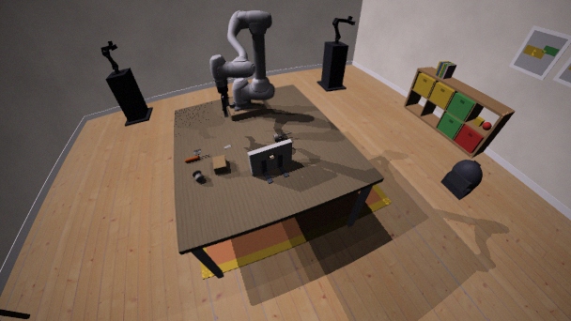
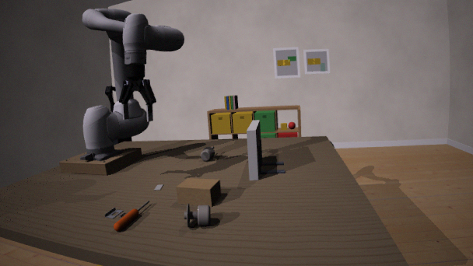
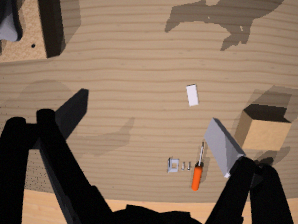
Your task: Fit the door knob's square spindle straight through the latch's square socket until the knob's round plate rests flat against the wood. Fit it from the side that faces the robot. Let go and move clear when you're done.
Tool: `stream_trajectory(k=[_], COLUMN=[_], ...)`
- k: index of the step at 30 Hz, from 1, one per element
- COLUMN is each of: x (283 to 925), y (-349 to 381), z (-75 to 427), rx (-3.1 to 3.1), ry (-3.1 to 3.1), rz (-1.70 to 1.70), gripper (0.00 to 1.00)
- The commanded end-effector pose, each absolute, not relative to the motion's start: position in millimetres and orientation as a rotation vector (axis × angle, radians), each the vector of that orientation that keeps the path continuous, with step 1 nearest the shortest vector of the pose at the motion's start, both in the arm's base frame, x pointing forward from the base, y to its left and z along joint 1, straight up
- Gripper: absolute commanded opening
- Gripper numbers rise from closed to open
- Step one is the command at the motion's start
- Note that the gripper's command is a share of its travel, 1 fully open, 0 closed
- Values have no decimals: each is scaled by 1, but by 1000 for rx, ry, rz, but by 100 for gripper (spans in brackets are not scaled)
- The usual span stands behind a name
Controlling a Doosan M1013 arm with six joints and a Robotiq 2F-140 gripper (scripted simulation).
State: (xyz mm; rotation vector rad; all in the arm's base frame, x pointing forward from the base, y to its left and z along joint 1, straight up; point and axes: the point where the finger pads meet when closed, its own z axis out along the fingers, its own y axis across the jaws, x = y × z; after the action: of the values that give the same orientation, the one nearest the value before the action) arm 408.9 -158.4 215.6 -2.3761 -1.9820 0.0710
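A grey wooden door panel (image 1: 270, 159) stands upright mid-table, also in the exterior view (image 2: 254, 149); its latch socket (image 1: 271, 156) shows as a small mark in the face. One door knob (image 1: 282, 136) (image 2: 207, 153) lies on the table on the robot's side of the panel. A second knob (image 1: 199, 176) (image 2: 198, 215) lies near the table's left part. My gripper (image 1: 224, 105) hangs open and empty above the table near the robot base (image 2: 137, 105), far from both knobs. In the wrist view the fingers stand wide with nothing between them.
A small wooden box (image 2: 198, 190), an orange-handled screwdriver (image 2: 126, 218), a small metal plate (image 2: 159, 187) and a small latch part (image 2: 113, 212) lie on the table's left part. The wrist view shows the screwdriver (image 3: 197, 176) and the box (image 3: 266, 129) below.
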Motion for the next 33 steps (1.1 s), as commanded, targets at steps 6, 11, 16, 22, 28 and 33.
stream_trajectory(k=[6, 11, 16, 22, 28, 33], x=[486, 511, 538, 555, 561, 561], y=[-74, -29, 36, 109, 170, 181], z=[191, 179, 163, 145, 129, 127], rx=[-1752, -1352, -881, -372, 39, 112], ry=[-2566, -2806, -2999, -3115, -3145, -3145], rz=[40, 27, 16, 6, 0, -1], gripper=[100, 100, 100, 100, 100, 100])
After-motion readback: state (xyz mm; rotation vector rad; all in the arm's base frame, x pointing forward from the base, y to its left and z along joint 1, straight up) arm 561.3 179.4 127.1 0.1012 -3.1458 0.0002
